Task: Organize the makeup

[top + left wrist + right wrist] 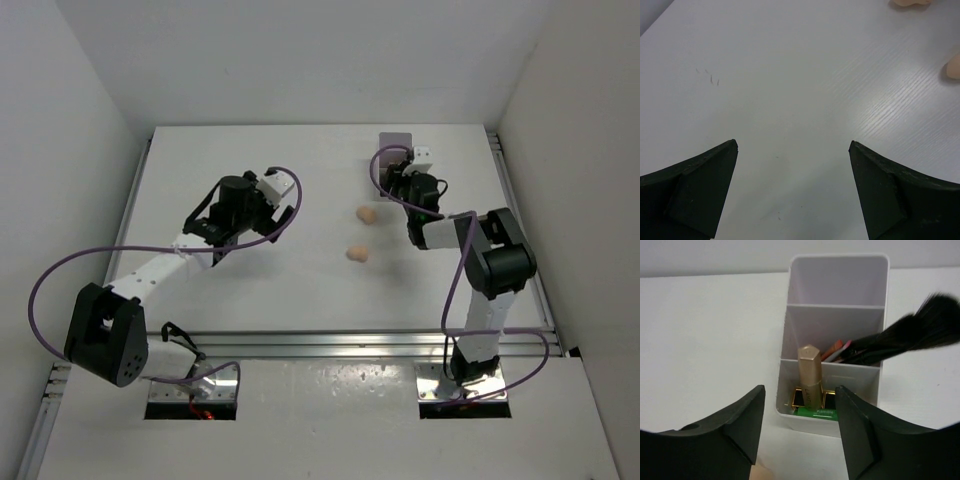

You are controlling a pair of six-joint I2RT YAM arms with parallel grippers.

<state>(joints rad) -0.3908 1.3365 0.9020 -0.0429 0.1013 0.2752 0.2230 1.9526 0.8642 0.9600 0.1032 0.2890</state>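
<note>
Seen from above, a white table [300, 290] carries two black-and-white robot arms. Two peach sponges [367, 214], rounded and soft-looking, lie near each other at centre frame, apart from both arms. In the left wrist view the same table shows a fine, straight grain.

The left gripper [792, 145] has its matte black, wedge-shaped fingers spread wide over bare table, with nothing between them.

In the right wrist view, a white box [875, 270] of smooth plastic fills the upper centre. It is a rounded rectangle, and two cross walls split it into three sections, one behind another. A gold tube [810, 375], satin metal with a faceted, six-sided cap, stands in the nearest section. Its long axis is nearly upright and the cap points to the top of the frame.

The right gripper [800, 387] sits at lower centre. Its black fingers are parted on either side of the tube, with a gap showing on each side.

At the tube's foot lie a green tube [817, 412] with white lettering and a glossy black piece with gold edging [799, 396], both lying crosswise.

In the middle section, black brushes [920, 332] lean to the right, their soft bristles fanning past the box wall. Red and pink pencils [837, 349] slant the same way.
</note>
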